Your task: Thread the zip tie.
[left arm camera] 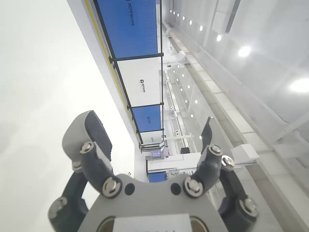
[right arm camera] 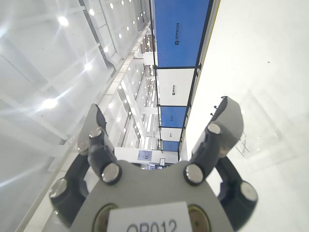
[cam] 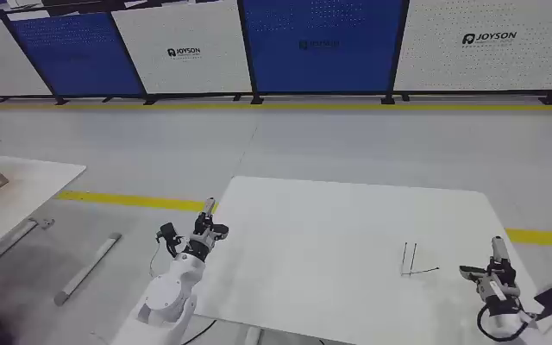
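Noting the left gripper (left arm camera: pixel 150 119) hanging wide open far from the zip tie (cam: pixel 405 259), the right gripper (right arm camera: pixel 160 103) gaping near it; probably handling light, thin, springy, wanting pinching near its tail.

Counter: a large white rectangular counter with rounded corners (cam: pixel 328 259).
Side table: a second white tabletop (cam: pixel 34 185) at the left edge, well apart from the counter.
Floor: smooth grey floor (cam: pixel 259 147) with a yellow stripe (cam: pixel 129 200) passing under the counter.
Bar: a long pale grey bar (cam: pixel 86 269) lying on the floor between the two tables.
Partitions: blue perforated panels (cam: pixel 323 43) alternating with white perforated panels (cam: pixel 185 43), in black frames.
Ceiling: round white ceiling lights (left arm camera: pixel 244 51).
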Robot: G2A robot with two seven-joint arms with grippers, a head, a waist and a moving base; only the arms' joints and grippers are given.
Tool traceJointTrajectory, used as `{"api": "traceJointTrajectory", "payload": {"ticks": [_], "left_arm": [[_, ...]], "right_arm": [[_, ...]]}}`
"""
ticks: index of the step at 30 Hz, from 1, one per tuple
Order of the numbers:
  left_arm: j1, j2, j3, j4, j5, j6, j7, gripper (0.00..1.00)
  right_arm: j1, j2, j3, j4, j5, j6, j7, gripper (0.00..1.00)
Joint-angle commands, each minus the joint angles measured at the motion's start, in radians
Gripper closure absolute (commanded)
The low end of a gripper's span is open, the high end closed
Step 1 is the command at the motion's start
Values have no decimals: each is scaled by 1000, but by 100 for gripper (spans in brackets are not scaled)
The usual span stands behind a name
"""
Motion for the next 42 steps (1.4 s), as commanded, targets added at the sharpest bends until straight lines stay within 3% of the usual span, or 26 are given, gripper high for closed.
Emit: {"api": "traceJointTrajectory", "payload": {"ticks": [1,2,3,4,5,6,7,8,9,10,11,12,13,14,15,16,17,18,19,26,28,30,42], "left_arm": [[0,0,0,0,0,0,0,0],[0,0,0,0,0,0,0,0],[0,0,0,0,0,0,0,0],[0,0,0,0,0,0,0,0],[0,0,0,0,0,0,0,0],[0,0,0,0,0,0,0,22],[0,0,0,0,0,0,0,22],[0,0,0,0,0,0,0,0],[0,0,0,0,0,0,0,0],[0,0,0,0,0,0,0,0],[0,0,0,0,0,0,0,22],[0,0,0,0,0,0,0,22],[0,0,0,0,0,0,0,0],[0,0,0,0,0,0,0,22],[0,0,0,0,0,0,0,22],[0,0,0,0,0,0,0,22],[0,0,0,0,0,0,0,0],[0,0,0,0,0,0,0,0],[0,0,0,0,0,0,0,0],[0,0,0,0,0,0,0,0],[0,0,0,0,0,0,0,0],[0,0,0,0,0,0,0,0],[0,0,0,0,0,0,0,0]], "right_arm": [[0,0,0,0,0,0,0,0],[0,0,0,0,0,0,0,22],[0,0,0,0,0,0,0,22],[0,0,0,0,0,0,0,0],[0,0,0,0,0,0,0,22],[0,0,0,0,0,0,0,0],[0,0,0,0,0,0,0,22],[0,0,0,0,0,0,0,0],[0,0,0,0,0,0,0,0],[0,0,0,0,0,0,0,22],[0,0,0,0,0,0,0,22],[0,0,0,0,0,0,0,22],[0,0,0,0,0,0,0,0],[0,0,0,0,0,0,0,22],[0,0,0,0,0,0,0,0],[0,0,0,0,0,0,0,0],[0,0,0,0,0,0,0,22],[2,0,1,-1,-3,-1,3,0],[4,1,2,-1,-8,-3,9,0],[32,22,83,17,-81,-34,302,0],[51,36,107,26,-124,-19,475,0],[92,59,118,48,-182,44,767,0],[102,61,125,56,-179,51,791,0]]}}
